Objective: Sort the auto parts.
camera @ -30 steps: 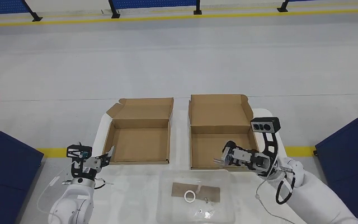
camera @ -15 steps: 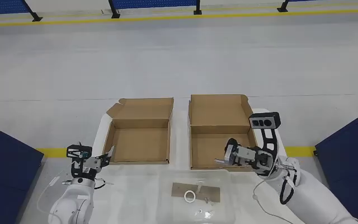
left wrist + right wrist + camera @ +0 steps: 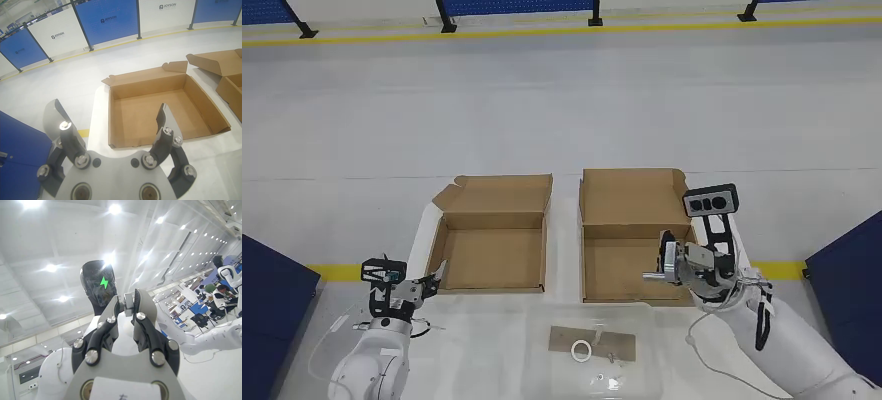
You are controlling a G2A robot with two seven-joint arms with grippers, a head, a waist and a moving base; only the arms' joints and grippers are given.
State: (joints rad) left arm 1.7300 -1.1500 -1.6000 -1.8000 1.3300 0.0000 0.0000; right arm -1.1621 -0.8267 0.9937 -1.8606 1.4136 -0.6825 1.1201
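Sorting in progress: the right gripper clamps a small grey metal part between its fingers. They are drawn in until only the width of the piece keeps them apart. The part is blocky with a flat face, and it sits right at the fingertips, touched by both pads.

Seen from above, that gripper hangs over the right box, toward the box's near right corner. How high it stands above the cardboard floor cannot be told.

The left gripper hovers by the left edge of the white tabletop, just beside the near left corner of the left box. Its fingers are spread wide, gripping nothing and touching nothing. In its wrist view the left box lies ahead and to the right.

Both boxes are open brown cardboard with their lids folded back toward the tabletop's far edge. They stand side by side across the middle of the tabletop, a narrow strip of white between them.

At the near edge, between the two arms, sits a clear bin with a sheet of brown card on its floor. A white ring lies on the card. A few small metal pieces, too small to tell apart, lie closer to the bin's near wall.
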